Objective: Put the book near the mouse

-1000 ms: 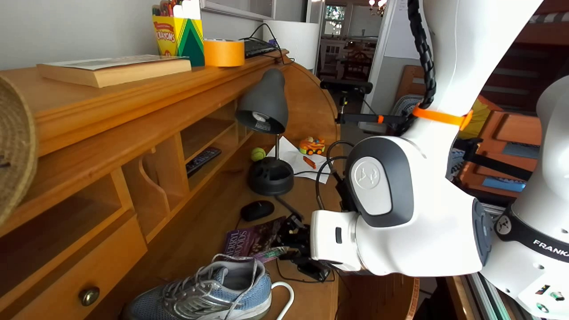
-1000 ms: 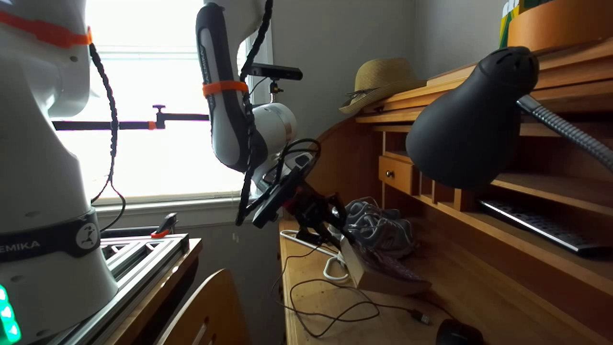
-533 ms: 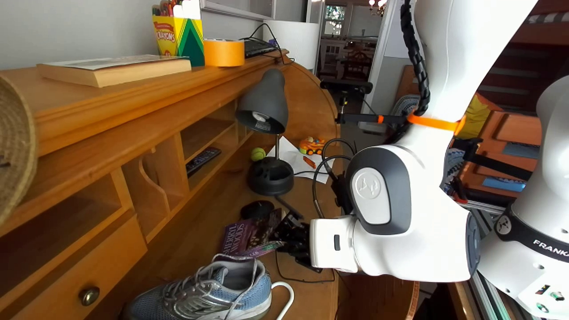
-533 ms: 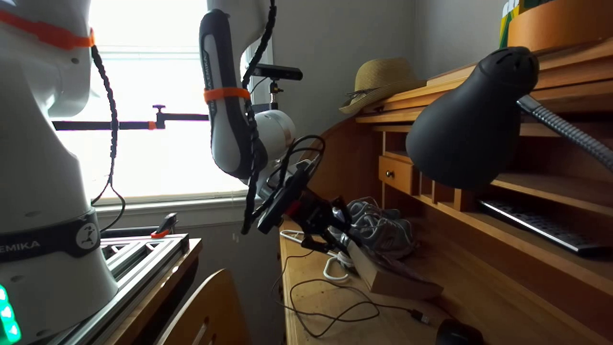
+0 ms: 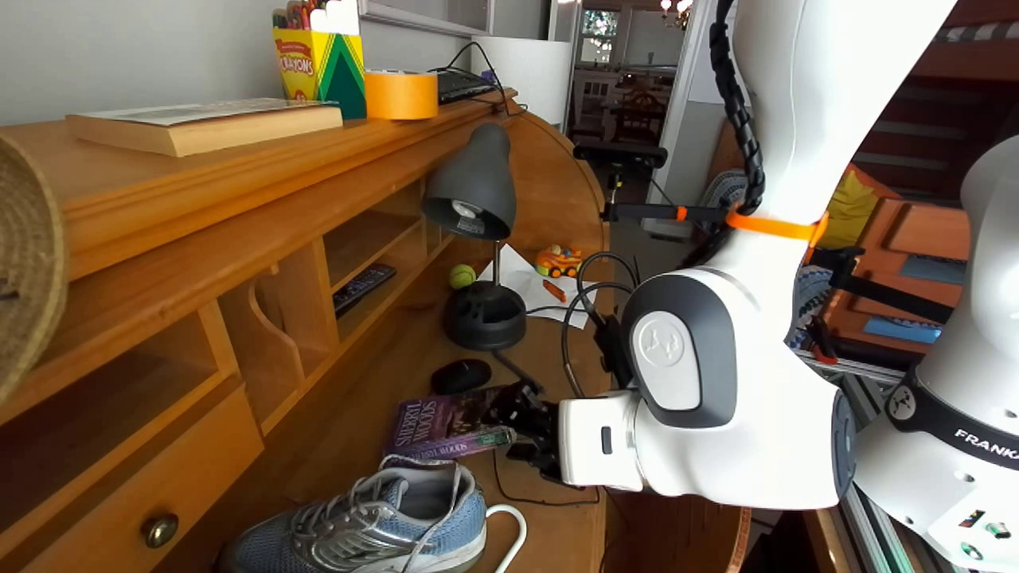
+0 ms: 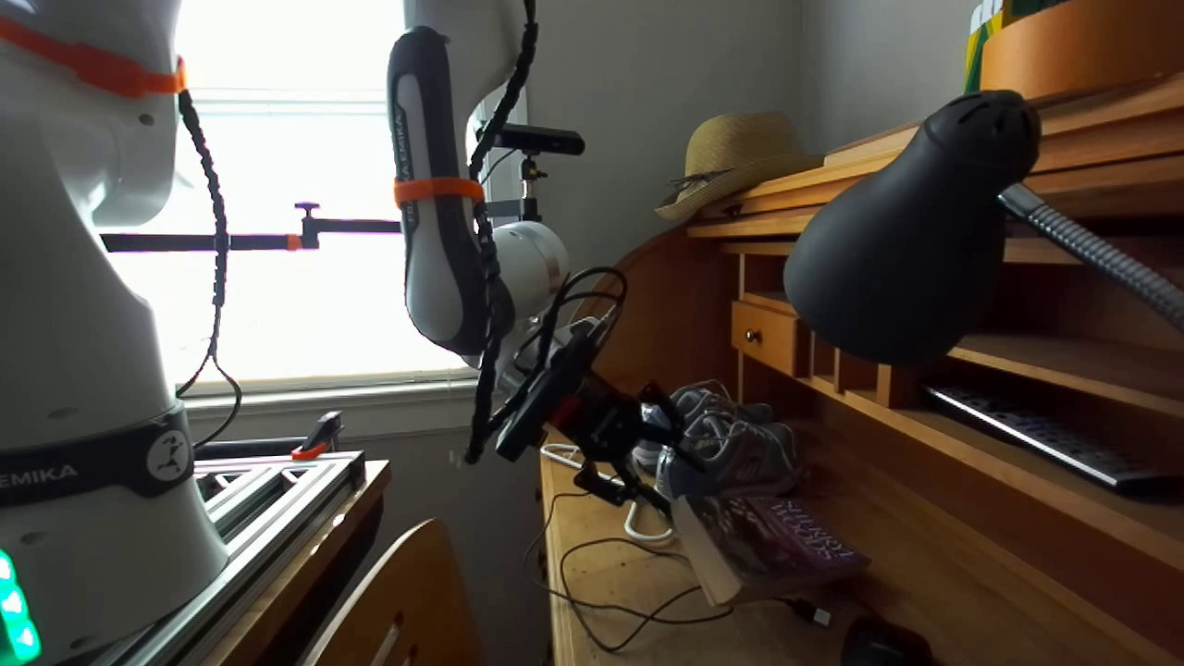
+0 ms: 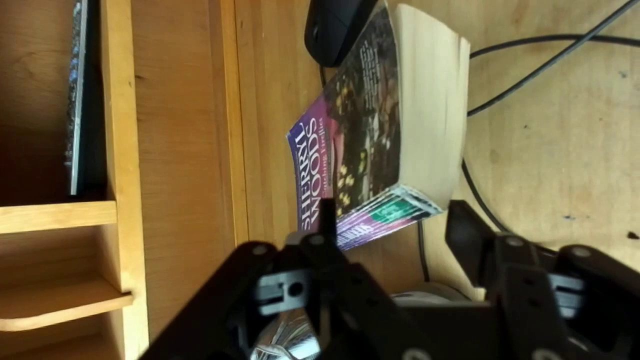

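Observation:
The purple book (image 5: 434, 418) is on the desk, cover up, with its cream page edge and spine visible; it also shows in an exterior view (image 6: 772, 546) and in the wrist view (image 7: 365, 125). The black mouse (image 5: 461, 376) lies just beyond the book, close to it; it also shows in an exterior view (image 6: 883, 641) and at the top of the wrist view (image 7: 336, 30). My gripper (image 7: 392, 215) is open, its fingers apart on either side of the spine end. I cannot tell whether a finger touches the book. In an exterior view the gripper (image 6: 683, 488) is at the book's upper end.
A grey-blue shoe (image 5: 382, 517) sits beside the book and gripper. A black desk lamp (image 5: 484, 314) stands beyond the mouse. A black cable (image 6: 638, 610) and a white hook (image 6: 643, 523) lie on the desk. Cubbyholes with a remote (image 5: 365, 288) line the back.
The gripper has opened and the book has come out of its tilted hold, its cover now facing up. The arm first moved down and towards the mouse, then slightly back from the book.

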Controlling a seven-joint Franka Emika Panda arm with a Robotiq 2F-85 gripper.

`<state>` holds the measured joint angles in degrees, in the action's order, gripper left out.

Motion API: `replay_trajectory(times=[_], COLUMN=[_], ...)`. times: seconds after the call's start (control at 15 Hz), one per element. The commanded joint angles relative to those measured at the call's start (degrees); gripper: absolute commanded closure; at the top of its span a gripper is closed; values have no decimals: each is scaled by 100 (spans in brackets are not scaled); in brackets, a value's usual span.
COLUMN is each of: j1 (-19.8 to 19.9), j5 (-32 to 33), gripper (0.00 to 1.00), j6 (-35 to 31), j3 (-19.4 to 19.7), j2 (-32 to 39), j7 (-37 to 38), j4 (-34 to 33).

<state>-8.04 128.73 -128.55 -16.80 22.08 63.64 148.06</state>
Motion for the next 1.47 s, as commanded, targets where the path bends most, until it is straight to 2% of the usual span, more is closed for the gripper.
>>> replay_trajectory(times=[0.0, 0.07, 0.27, 0.47, 0.73, 0.93, 1.0, 1.07, 1.4], j1=[137, 174, 282, 379, 465, 466, 411, 386, 110], j5=[-272, -406, -1028, -2263, -4151, -5538, -6032, -6488, -8803], gripper=[9, 1, 0, 0, 0, 0, 0, 0, 0], j6=[-570, -840, -1941, -3364, -4567, -4883, -4877, -4926, -4863], j3=[-122, -143, -115, 85, 670, 1014, 1046, 1068, 779], j2=[-453, -625, -1167, -1898, -2452, -2599, -2110, -2092, -1963], j7=[-174, -212, -534, -1294, -2573, -3304, -3470, -3608, -4179], j4=[225, 279, 388, 544, 969, 1361, 980, 1042, 975])
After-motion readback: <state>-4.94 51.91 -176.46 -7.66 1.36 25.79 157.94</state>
